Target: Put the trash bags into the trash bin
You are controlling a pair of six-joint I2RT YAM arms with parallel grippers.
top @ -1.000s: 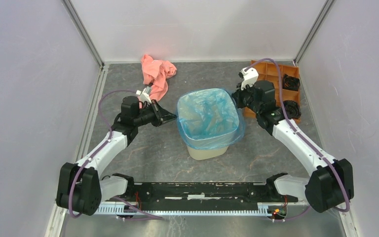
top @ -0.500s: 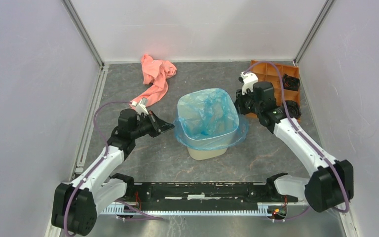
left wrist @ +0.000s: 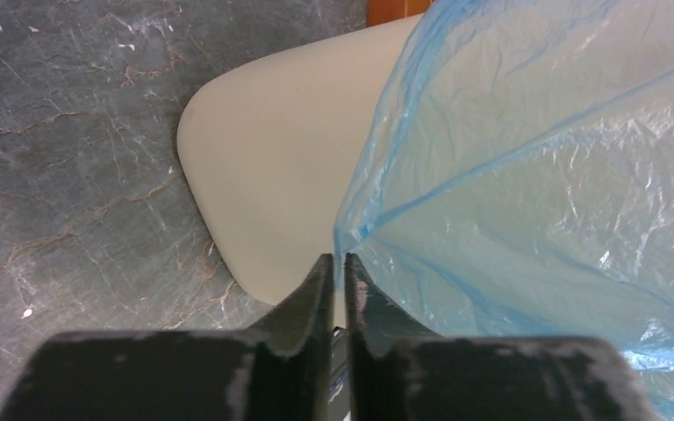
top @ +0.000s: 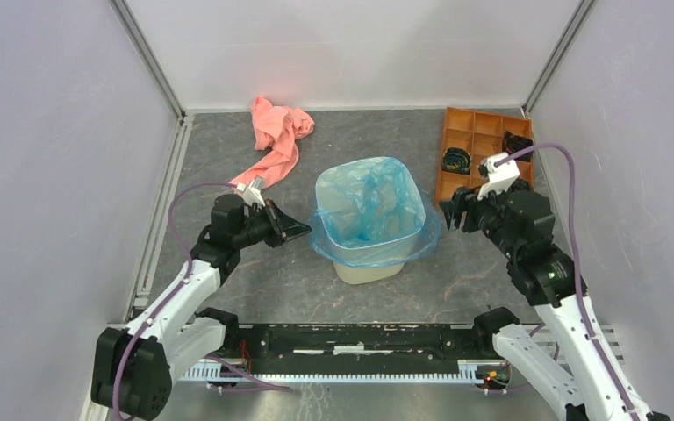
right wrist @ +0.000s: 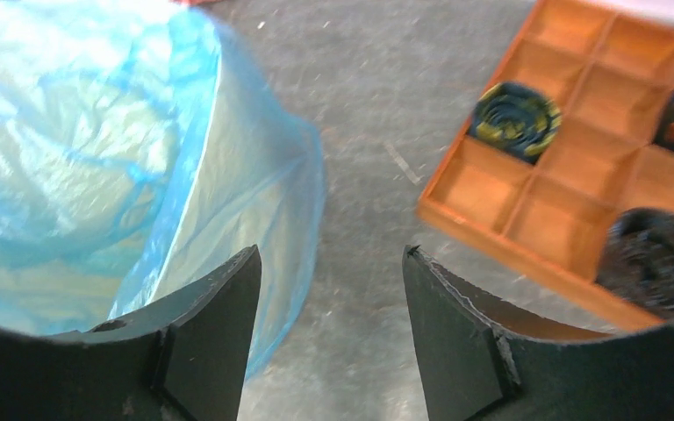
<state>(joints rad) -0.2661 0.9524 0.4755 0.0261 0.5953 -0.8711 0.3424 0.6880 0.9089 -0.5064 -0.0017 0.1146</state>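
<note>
Left hand (left wrist: 334, 263) clenched on hem of the thin translucent blue plastic bag (top: 370, 206), which lines the cream-beige plastic bin (top: 369, 272). The hem lies at the bin's left wall, so the left arm is nearer. Right hand (right wrist: 329, 254) released, empty, just right of the bin. Grey marbled worktop (top: 263, 281); orange compartment tray (top: 469, 132) crowds the right side.

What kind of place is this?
Most likely a robot test booth, not a home. Plain white walls box in a grey table, two robot arms are mounted at its near edge, and practice props sit there: a bin lined with a blue bag, a pink cloth, an orange tray.
</note>
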